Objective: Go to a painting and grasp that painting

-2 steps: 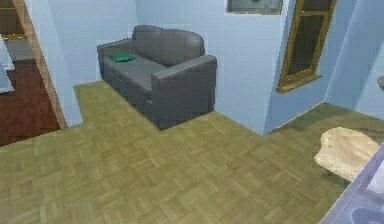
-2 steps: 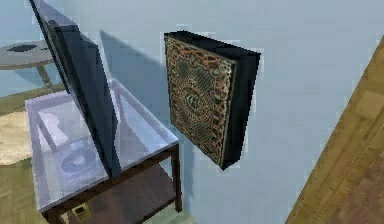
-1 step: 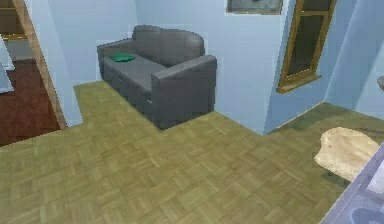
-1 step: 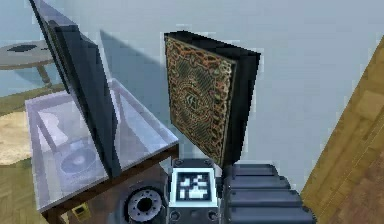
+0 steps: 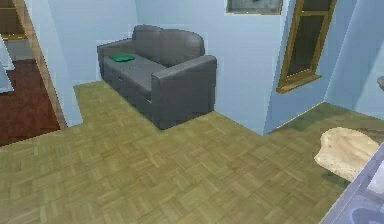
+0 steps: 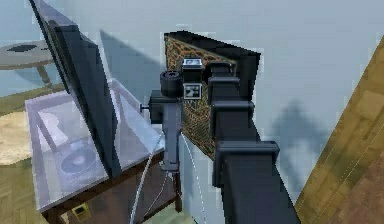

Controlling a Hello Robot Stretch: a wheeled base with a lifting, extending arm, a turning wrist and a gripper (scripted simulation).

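The painting (image 6: 200,125) sits by the wall right behind the tool (image 6: 168,150), beside the glass worktop (image 6: 60,150). Expect it to be stiff, flat and light, so take its frame edge. You cannot tell whether the tool holds anything.

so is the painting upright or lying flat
Upright: the painting, patterned face in a dark frame, stands vertical by the wall, behind the gripper. Cannot tell whether the gripper holds it.
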